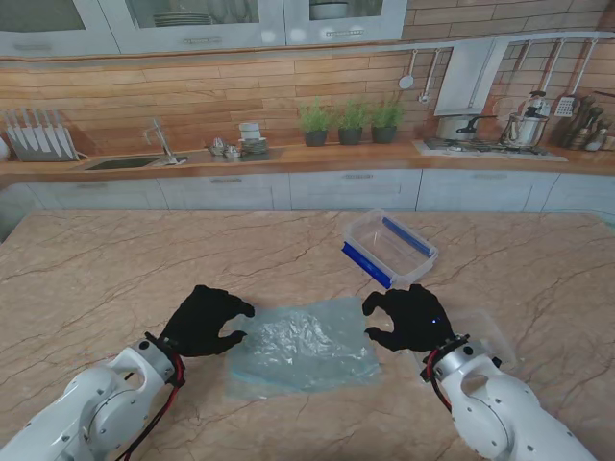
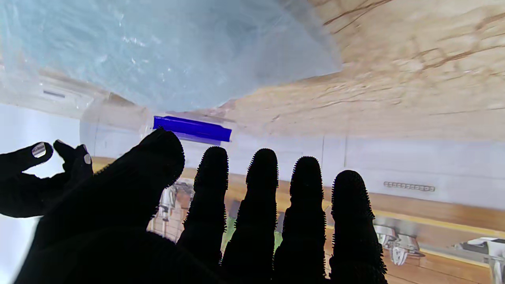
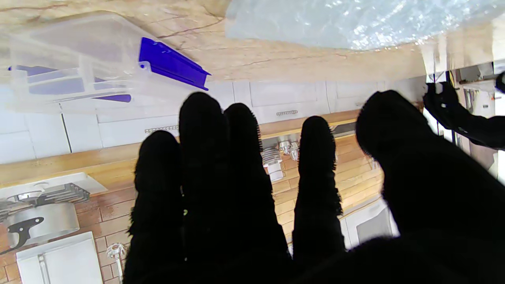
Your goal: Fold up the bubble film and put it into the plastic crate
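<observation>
On the marble table [image 1: 115, 279], between the two black-gloved hands, lying flat and unfolded: the bubble film [image 1: 303, 346], a pale bluish translucent sheet, crinkled and glinting near its middle. Hovering at the sheet's left edge, the left hand [image 1: 204, 320], fingers [image 2: 260, 189] spread apart and curled slightly, thumb and forefinger reaching toward the film but gripping nothing; whether a fingertip is touching the edge, impossible to tell. Hanging at the right edge, the right hand [image 1: 411, 317], likewise open, fingers [image 3: 315, 157] fanned out and holding nothing, thumb and forefinger pointing in toward the sheet. Sitting farther from me and to the right of the film, close to it, the plastic crate [image 1: 389, 249]: clear walls, blue latches on two sides, turned at an angle to the table's edge, nothing visible inside. Showing in the left wrist view beyond the fingertips, the film and one blue latch of the crate; showing in the right wrist view, the crate beside a corner of the film. Lying on the table just beside the right wrist, a faint clear patch, too indistinct to identify.
</observation>
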`<state>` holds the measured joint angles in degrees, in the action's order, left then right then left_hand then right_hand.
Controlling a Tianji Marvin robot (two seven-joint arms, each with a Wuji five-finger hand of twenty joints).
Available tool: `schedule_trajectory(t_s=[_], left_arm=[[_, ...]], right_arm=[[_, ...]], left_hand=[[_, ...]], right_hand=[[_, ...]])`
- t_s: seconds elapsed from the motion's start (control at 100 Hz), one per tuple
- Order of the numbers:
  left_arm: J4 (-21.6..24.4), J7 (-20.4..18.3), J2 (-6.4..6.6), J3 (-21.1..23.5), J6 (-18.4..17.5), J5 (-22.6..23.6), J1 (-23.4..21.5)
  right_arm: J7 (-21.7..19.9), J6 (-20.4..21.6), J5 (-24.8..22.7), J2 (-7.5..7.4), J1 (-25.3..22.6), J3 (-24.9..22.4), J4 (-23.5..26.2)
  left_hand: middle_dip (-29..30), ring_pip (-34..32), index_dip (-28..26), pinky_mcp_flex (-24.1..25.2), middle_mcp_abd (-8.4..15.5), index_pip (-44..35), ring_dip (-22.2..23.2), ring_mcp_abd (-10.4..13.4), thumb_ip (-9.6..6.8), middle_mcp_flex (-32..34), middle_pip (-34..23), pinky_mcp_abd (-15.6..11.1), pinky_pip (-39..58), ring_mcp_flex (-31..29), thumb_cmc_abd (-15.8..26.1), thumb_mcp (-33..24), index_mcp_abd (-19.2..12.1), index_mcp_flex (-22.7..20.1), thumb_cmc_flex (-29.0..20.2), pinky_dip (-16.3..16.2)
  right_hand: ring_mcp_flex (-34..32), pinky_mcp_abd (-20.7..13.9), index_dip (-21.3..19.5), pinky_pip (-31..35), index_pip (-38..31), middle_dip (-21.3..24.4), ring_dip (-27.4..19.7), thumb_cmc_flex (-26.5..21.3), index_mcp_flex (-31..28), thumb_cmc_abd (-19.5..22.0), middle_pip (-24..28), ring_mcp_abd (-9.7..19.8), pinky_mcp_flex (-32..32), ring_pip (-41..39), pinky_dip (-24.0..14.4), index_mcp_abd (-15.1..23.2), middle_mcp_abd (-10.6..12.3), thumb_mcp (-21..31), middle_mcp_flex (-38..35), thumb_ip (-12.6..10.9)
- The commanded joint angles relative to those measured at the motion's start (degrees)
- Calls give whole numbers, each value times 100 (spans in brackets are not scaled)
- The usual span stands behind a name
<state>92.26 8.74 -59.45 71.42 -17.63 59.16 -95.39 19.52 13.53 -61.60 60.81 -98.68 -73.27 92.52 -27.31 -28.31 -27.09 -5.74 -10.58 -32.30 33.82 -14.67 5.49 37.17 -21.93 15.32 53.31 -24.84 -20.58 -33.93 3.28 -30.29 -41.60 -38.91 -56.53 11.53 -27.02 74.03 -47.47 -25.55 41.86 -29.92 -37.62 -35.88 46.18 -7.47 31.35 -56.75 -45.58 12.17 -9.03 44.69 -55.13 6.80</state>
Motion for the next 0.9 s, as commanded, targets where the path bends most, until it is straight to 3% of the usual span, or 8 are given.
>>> schedule_trajectory(t_s=[0.0,0.06,0.27,0.39,0.55,0.73,0.89], left_arm=[[37,-17,-111,-75,33,6,98],[33,-22,-127,-193,85,-72,201],[-23,-140,-179,-753,547,-364,607],[-112,-378,-175,-1052,708,-496,823],[-327,-551,-178,-1417,876,-665,1082],[-649,-525,-206,-1843,1235,-710,1407],[-1022,-206,-258,-2265,1593,-600,1714]], right_arm=[[-115,-17,185,100,-42,77,132],[-281,-126,432,133,-36,131,207],[-751,-911,965,198,90,455,391],[-808,-1564,1089,241,253,752,407],[-1078,-2126,1215,252,568,1039,300],[-1338,-2591,1431,270,942,1318,64],[-1482,-2855,1693,298,1194,1522,-126]], left_hand=[[-10,-86,72,-40,-172,207,92,-128,-173,3,-20,84,218,-101,212,140,92,61,-98,-129],[-10,-154,85,-78,-183,216,130,-123,-184,20,-25,93,393,-126,261,248,94,46,-111,-170],[22,-156,120,-130,-269,275,130,-175,-197,-36,30,119,732,-17,341,502,136,-1,-179,-219],[21,-238,101,-147,-293,250,179,-211,-203,-51,22,118,864,6,383,646,116,-91,-202,-237],[22,-310,88,-152,-306,258,239,-233,-213,-51,29,93,999,31,414,760,109,-157,-262,-275],[-7,-388,82,-77,-350,281,313,-287,-235,-110,-14,101,1108,119,472,831,206,-88,-312,-310],[-38,-480,86,-108,-390,285,359,-332,-235,-140,-84,148,1227,146,470,944,291,2,-189,-328]], right_hand=[[-119,65,-92,450,392,-48,31,289,21,259,122,-253,-17,-212,64,-200,-172,-72,-43,-308],[-98,115,-489,498,827,-45,32,392,58,341,105,-337,-67,-236,79,-326,-247,-133,-9,-485],[19,261,-409,593,1235,-24,48,298,164,408,12,-553,-217,-270,35,-232,-485,-469,113,-514],[-51,316,-379,775,1307,-85,88,211,144,399,152,-583,-173,-458,5,-271,-578,-580,68,-530],[-83,336,-334,903,1424,-135,115,187,273,444,278,-605,-155,-613,6,-374,-652,-675,79,-537],[-81,346,-291,1006,1529,-157,114,116,400,517,369,-615,-168,-721,25,-526,-673,-826,106,-555],[-2,345,-233,963,1663,-143,90,195,567,525,360,-640,-255,-686,61,-770,-703,-881,197,-563]])
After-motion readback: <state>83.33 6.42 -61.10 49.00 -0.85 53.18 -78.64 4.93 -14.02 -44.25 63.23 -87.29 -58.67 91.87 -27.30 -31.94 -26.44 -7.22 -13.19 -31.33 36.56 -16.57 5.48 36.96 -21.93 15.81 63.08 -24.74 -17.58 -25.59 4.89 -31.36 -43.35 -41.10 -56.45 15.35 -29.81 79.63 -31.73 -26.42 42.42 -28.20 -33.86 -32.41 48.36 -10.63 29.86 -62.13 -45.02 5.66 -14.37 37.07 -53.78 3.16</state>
